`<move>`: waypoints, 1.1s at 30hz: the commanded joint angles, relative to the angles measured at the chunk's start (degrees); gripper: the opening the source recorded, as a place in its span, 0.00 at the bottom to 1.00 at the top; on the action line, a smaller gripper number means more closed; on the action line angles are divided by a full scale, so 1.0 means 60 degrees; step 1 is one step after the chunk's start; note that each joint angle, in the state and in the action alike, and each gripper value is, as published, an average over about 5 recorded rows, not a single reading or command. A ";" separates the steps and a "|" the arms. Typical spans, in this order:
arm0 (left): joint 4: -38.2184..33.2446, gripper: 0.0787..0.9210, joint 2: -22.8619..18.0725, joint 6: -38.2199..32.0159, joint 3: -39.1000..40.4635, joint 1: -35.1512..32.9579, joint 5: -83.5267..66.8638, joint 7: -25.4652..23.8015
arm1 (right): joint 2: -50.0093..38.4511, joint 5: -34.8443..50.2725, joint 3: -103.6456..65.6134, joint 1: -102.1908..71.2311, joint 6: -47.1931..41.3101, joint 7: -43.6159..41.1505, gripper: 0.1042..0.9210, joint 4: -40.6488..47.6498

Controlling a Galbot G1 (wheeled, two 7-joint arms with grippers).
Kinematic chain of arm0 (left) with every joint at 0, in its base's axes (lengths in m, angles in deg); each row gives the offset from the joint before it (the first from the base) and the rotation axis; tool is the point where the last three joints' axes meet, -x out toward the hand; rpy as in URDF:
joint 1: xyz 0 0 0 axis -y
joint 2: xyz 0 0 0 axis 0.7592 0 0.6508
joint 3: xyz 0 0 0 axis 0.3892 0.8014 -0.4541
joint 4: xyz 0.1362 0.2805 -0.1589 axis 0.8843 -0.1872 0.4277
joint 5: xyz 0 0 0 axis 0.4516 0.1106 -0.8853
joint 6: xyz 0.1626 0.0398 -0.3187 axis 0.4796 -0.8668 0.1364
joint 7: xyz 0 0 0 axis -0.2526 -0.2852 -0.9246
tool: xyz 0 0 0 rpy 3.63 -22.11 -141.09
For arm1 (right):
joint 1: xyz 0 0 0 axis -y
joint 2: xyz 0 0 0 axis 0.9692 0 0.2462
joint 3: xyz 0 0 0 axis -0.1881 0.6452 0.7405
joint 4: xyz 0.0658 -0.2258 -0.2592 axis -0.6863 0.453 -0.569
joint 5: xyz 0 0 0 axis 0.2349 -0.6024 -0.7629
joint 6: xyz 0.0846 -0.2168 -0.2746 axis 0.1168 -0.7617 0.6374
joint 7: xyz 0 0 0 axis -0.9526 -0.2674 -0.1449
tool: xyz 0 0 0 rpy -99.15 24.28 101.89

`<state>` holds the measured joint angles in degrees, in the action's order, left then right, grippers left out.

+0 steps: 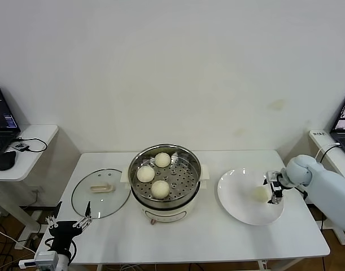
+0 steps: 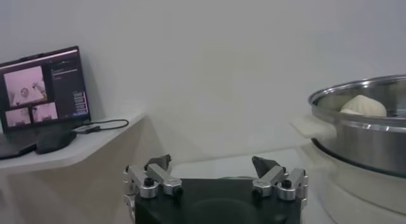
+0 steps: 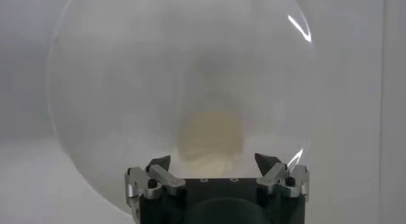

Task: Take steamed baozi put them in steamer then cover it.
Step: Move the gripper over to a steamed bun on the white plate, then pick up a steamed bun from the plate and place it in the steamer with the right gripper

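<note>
Three steamed baozi (image 1: 160, 188) lie on the perforated tray inside the steel steamer (image 1: 193, 182) at the table's middle; one baozi (image 2: 363, 106) peeks over the steamer's rim (image 2: 355, 139) in the left wrist view. A fourth baozi (image 1: 260, 193) rests on the white plate (image 1: 234, 197) to the right. My right gripper (image 1: 272, 191) is low over the plate at that baozi (image 3: 209, 139), open, one finger on each side and neither touching it. The glass cover (image 1: 100, 192) lies flat on the table left of the steamer. My left gripper (image 1: 70, 226) hangs open and empty off the table's front left corner.
A side table (image 1: 25, 152) with a laptop (image 1: 0, 121) and mouse stands at far left. Another laptop (image 1: 344, 118) sits at far right. The plate (image 3: 127, 85) fills the right wrist view. The white wall runs behind the table.
</note>
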<state>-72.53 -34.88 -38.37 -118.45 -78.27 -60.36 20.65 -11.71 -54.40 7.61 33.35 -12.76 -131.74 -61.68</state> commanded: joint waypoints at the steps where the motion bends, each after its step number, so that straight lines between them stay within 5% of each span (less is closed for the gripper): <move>1: -0.0020 0.88 -0.0013 0.0001 0.0016 -0.0004 0.0003 -0.0003 | 0.0266 -0.0088 0.0063 0.0088 -0.0012 -0.0011 0.75 0.0227; 17: -0.0133 0.88 -0.0015 -0.0001 0.0004 -0.0043 -0.0020 -0.0005 | -0.0012 0.0099 0.0118 0.0238 -0.0124 -0.0206 0.47 -0.0223; 33: -0.0303 0.88 0.0097 0.0030 0.0097 0.0009 -0.0038 -0.0011 | -0.1391 0.3168 0.3918 0.5392 -0.1347 -0.0289 0.50 -0.3096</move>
<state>-74.18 -34.48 -38.24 -117.91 -78.20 -60.57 20.61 -17.07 -45.28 18.65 48.46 -17.40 -133.44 -71.49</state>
